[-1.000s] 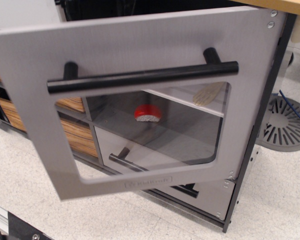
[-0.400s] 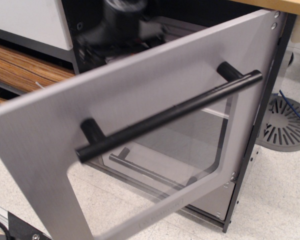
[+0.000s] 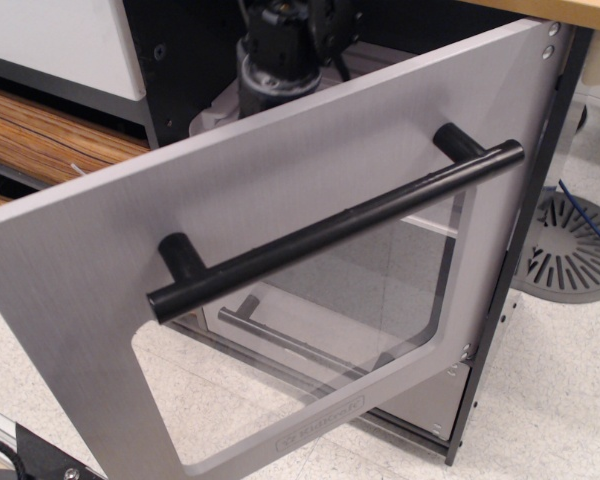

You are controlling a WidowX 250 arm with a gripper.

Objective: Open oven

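The oven (image 3: 310,280) stands with its door (image 3: 250,200) swung well out from the cabinet, hinged along the right edge and angled toward the camera. The black end effector (image 3: 285,45) sits at the top of the frame, above and behind the door's upper edge, inside the dark oven opening; its fingers are hidden by the door and its own body, so whether they are spread or closed cannot be told, and nothing is seen held in them. Below and in front of the end effector, the long black handle (image 3: 335,232) runs slantwise across the brushed grey door, mounted on two short posts and untouched. Under the handle is the clear rounded window (image 3: 350,310), through which a grey drawer (image 3: 300,335) with its own bar handle shows. A small logo (image 3: 321,423) is pressed into the door's lower edge. To the left of the end effector, wood-grain panels (image 3: 40,135) lie under a white panel (image 3: 60,40). Far to its lower right, a round grey vented base (image 3: 575,245) rests on the speckled floor (image 3: 560,400).
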